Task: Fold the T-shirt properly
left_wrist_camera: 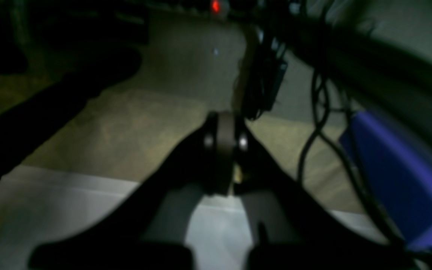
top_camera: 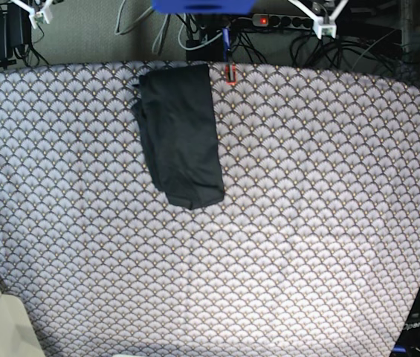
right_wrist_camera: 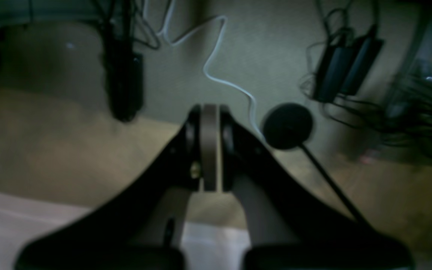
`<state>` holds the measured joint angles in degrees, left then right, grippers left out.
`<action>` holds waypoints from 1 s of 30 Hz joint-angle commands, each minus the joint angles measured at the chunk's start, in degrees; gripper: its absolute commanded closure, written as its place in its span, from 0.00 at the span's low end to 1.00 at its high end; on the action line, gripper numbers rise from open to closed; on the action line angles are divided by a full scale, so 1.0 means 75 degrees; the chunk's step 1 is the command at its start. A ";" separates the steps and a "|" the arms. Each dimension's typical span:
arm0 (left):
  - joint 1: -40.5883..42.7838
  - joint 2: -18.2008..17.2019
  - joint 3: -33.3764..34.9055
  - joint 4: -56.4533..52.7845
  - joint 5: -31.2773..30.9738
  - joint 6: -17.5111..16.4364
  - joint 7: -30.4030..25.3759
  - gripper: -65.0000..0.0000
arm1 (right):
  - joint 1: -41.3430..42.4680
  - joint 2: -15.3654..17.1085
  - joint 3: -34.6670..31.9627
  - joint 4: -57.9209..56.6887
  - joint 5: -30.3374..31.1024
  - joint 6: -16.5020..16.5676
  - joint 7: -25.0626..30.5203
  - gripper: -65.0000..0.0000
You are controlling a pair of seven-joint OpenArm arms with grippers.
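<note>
The black T-shirt lies on the patterned tablecloth near the far edge, left of centre, folded into a long narrow strip running from the far edge toward me. Only the ends of both arms show in the base view, at the top edge. In the left wrist view my left gripper is shut with nothing between its fingers, and it hangs over floor past a pale table edge. My right gripper is shut and empty too, also beyond a pale table edge. The T-shirt appears in neither wrist view.
A red clip sits at the far table edge beside the shirt. Behind the table are cables and a power strip with a red light. A blue object, black adapters, a white cable and a black round object lie around the grippers.
</note>
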<state>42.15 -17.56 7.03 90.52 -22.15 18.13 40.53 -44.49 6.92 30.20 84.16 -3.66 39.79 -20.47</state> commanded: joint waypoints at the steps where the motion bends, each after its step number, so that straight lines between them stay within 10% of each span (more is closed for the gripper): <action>1: 0.0071 -0.0067 0.0030 -0.0190 0.0041 0.0038 -0.0171 1.00 | -0.0087 0.0092 0.0047 -0.0103 0.0002 0.0028 0.0145 1.00; 15: -0.1383 -0.0138 0.1788 -0.4609 0.0041 0.0038 -0.4062 1.00 | 0.1964 0.0150 0.0422 -0.4710 -0.1686 0.0028 0.2325 1.00; 22: -0.2590 0.0566 0.2304 -0.7094 0.0006 0.0003 -0.4965 1.00 | 0.3218 0.0514 0.0692 -0.7406 -0.2319 0.0028 0.3438 1.00; 30: -0.4102 0.1715 0.2339 -1.0575 -0.0463 -0.1708 -0.6254 1.00 | 0.4332 0.1088 0.0633 -1.0207 -0.3069 0.0028 0.5150 1.00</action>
<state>11.16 -4.08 24.60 11.14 -25.67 4.49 -6.33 -11.68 14.09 34.87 7.35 -26.74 39.40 17.45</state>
